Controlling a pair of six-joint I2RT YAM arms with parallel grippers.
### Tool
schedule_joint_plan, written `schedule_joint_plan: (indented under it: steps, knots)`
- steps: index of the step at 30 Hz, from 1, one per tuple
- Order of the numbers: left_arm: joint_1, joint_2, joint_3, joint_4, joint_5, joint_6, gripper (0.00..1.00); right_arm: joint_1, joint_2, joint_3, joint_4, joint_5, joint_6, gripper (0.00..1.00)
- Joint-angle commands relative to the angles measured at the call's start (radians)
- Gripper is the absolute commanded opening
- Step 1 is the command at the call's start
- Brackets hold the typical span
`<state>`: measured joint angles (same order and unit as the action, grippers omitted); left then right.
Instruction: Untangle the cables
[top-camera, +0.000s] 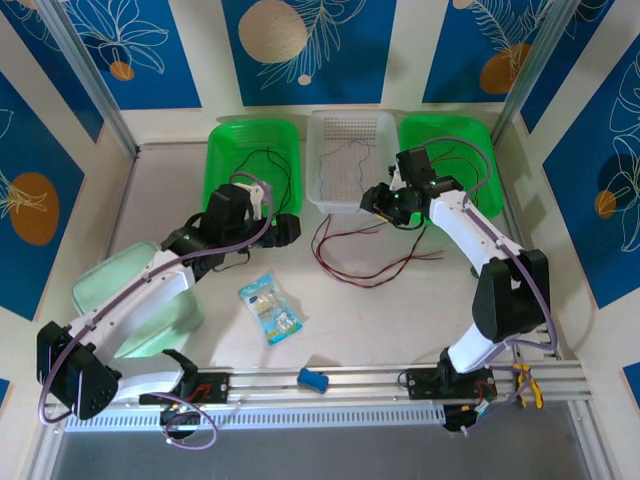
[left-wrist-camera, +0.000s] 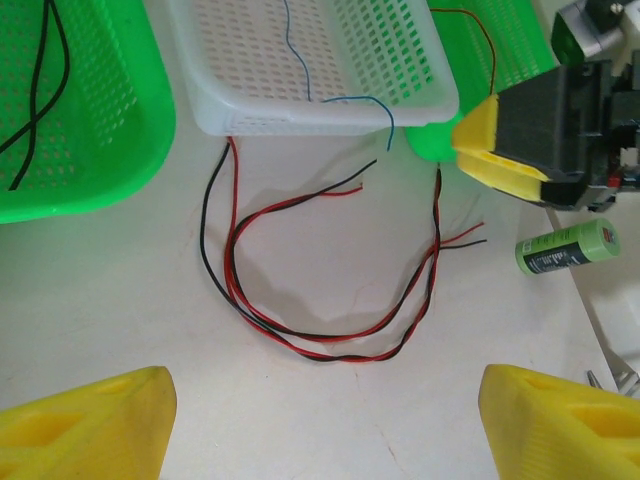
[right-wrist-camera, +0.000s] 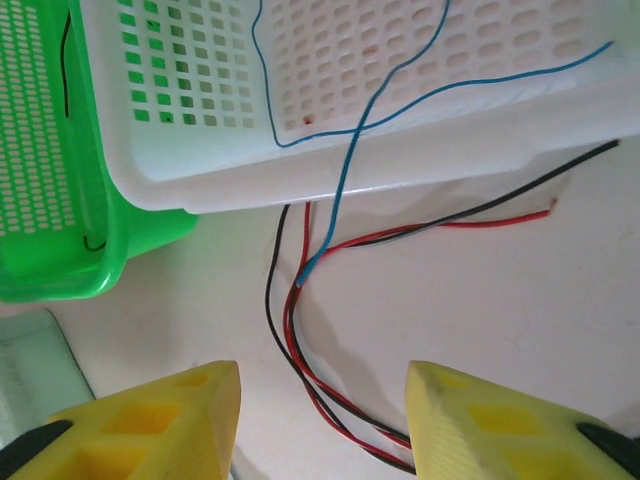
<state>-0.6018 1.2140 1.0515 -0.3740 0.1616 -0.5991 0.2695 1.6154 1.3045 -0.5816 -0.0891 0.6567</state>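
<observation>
Blue leaf-patterned panels wall in a pale worktop (top-camera: 400, 330). Along its far edge sit three baskets: a left green basket (top-camera: 222, 160), a white basket (top-camera: 330, 203) in the middle and a right green basket (top-camera: 478, 135).

A pair of red and black cables (top-camera: 365, 275) lies in a loose loop on the worktop just near of the white basket. A blue cable (right-wrist-camera: 350, 150) lies in the white basket and drapes over its near rim, its tip hanging free. A black cable (left-wrist-camera: 40, 90) lies in the left green basket.

The left hand (left-wrist-camera: 320, 400) hangs released, fingers wide, to the left of the loop. The right hand (right-wrist-camera: 325, 400) hovers by the white basket's near right corner. Its fingers are apart with nothing between them.
</observation>
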Motion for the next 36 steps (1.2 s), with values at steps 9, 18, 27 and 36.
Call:
schedule_joint_plan:
  steps: [9, 18, 27, 36]
  knots:
    - [-0.034, 0.069, -0.001, 0.064, -0.004, -0.020, 0.79, 0.002, 0.089, 0.000, 0.088, -0.067, 0.038, 0.38]
    - [-0.035, 0.109, 0.004, 0.086, 0.013, -0.024, 0.79, 0.002, 0.146, 0.035, 0.093, -0.097, 0.035, 0.31]
    - [-0.037, 0.104, 0.010, 0.082, 0.003, -0.011, 0.79, -0.004, 0.184, 0.082, 0.078, -0.101, 0.023, 0.26]
    - [-0.037, 0.102, 0.016, 0.074, 0.003, -0.003, 0.79, -0.008, 0.200, 0.113, 0.065, -0.112, 0.014, 0.16]
